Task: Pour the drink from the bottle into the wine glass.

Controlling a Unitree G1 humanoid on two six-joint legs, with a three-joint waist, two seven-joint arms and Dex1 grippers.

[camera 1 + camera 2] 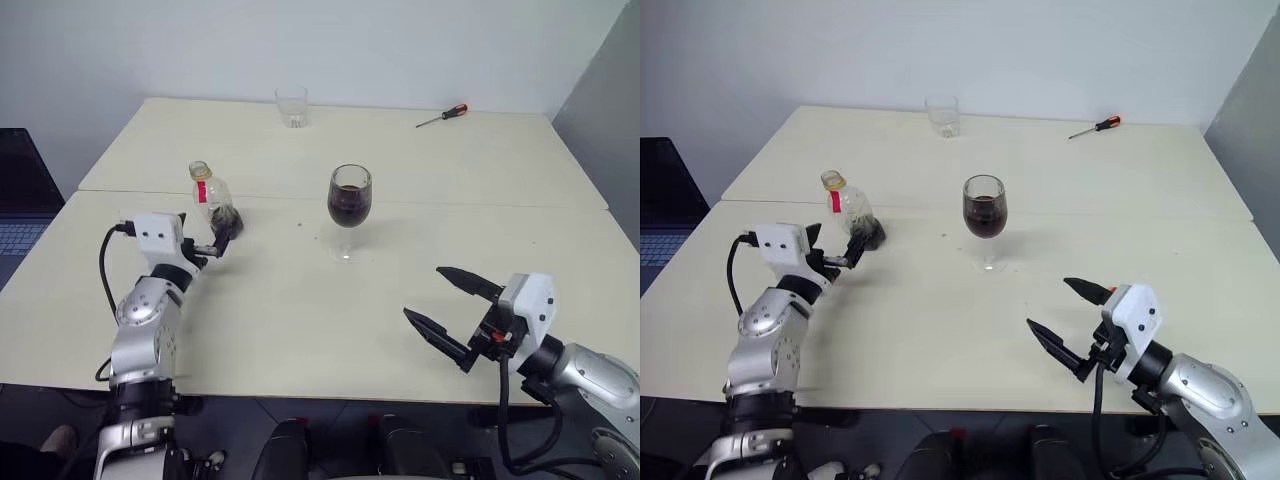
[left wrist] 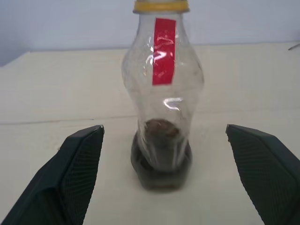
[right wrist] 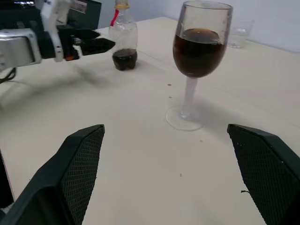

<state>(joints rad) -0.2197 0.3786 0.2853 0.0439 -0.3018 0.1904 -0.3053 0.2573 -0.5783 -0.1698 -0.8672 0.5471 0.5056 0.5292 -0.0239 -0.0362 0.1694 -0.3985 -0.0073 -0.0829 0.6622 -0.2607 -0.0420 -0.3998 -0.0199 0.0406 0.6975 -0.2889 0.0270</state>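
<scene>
table [image 1: 300,330]: pale cream top made of two slabs, with a seam running across the middle of the head views.
bottle [image 1: 211,196]: small clear plastic bottle with an open mouth, a yellow-orange neck ring and a red label strip, standing upright at centre left of the left eye view, on the near slab just below the seam; only a shallow dark layer is left in its base.
wine glass [image 1: 349,205]: clear stemmed glass standing upright on its flat foot near the middle of the frame, to the right of the bottle and well apart from it.
drink [image 1: 348,209]: dark brown-red liquid filling about the lower half of the wine glass bowl; small drops lie on the table near the glass foot in the right wrist view.
left gripper [image 1: 222,240]: at centre left, two black fingers spread wide and pointing at the bottle; in the left wrist view the bottle stands between the spread fingers with a clear gap on each side, so nothing is held.
right gripper [image 1: 450,310]: at lower right, fingers spread wide over bare table, holding nothing, well apart from the wine glass.
tumbler [image 1: 291,106]: short clear stemless glass at top centre, on the far slab.
screwdriver [image 1: 442,117]: red handle, dark shaft, lying at upper right on the far slab.
laptop [image 1: 20,205]: dark, open, at the left edge beside the table.
</scene>
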